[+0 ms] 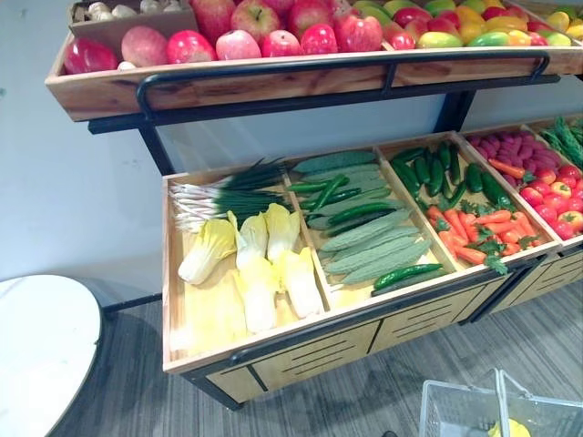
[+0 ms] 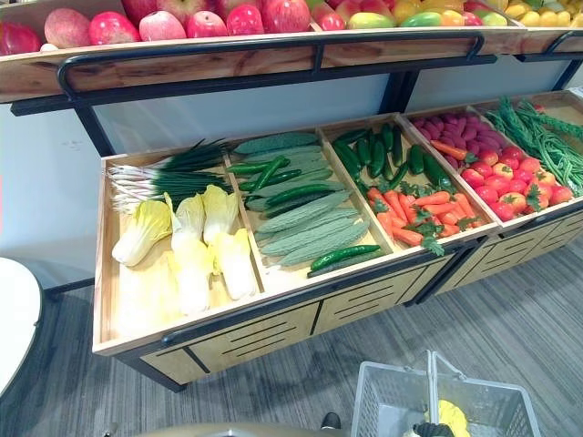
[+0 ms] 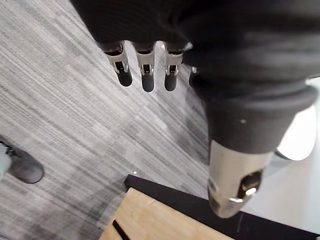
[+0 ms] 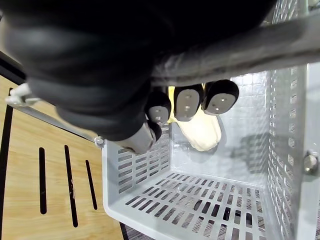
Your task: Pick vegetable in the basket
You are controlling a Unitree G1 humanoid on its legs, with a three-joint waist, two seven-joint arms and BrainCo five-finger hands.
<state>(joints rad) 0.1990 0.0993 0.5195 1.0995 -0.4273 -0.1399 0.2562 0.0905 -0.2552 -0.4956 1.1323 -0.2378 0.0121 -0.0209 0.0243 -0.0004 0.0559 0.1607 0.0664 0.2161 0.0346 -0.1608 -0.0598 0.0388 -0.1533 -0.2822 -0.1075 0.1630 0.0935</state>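
A pale grey plastic basket hangs low in front of the vegetable stand, at the lower right. My right hand is shut on its grey handle, fingers curled under the bar. Inside the basket lies a yellow-white cabbage, which in the left eye view is a yellow patch. On the stand's lower shelf are more cabbages, scallions, cucumbers, green peppers and carrots. My left hand hangs open over the grey floor with nothing in it.
An upper shelf with apples and mangoes overhangs the vegetable bins. Red and purple produce fills the bins at the far right. A white round table stands at the left. The stand's wooden base is close to my left hand.
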